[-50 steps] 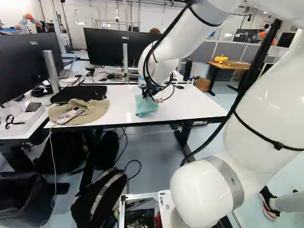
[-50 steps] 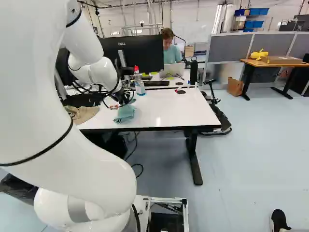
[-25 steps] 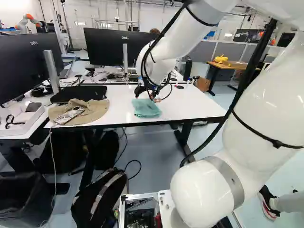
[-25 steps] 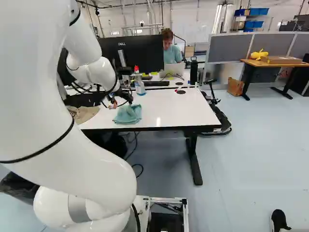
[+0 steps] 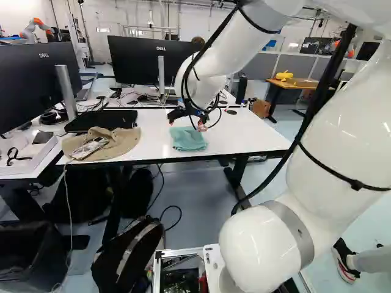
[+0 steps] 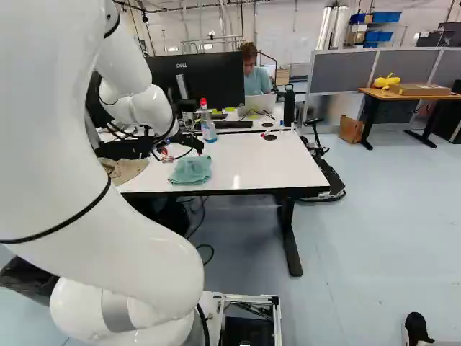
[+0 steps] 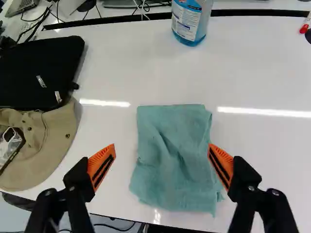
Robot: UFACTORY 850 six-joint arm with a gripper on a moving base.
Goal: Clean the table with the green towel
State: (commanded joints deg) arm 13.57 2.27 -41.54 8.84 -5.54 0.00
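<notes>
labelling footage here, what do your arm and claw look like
My arm is glossy white and rounded, with thin black straps, a thick black cable and a grey band. The claw is black, its two fingers padded in orange.

Item 1. Monitor, black, standing beyond the worktop's far edge. Brand on its back, high at the middle, above the stand: "DELL". Legible in both base views.

Item 2. Second monitor, black, at the left of the left base view, beyond the worktop's left end. Brand on its back, near the top edge: "DELL".

Item 3. Bottle of blue liquid, upright on the worktop, just inside the far edge, well apart from the near edge. Label, white and blue, carrying a block of fine print and larger lettering above; wording too small to read.
</notes>
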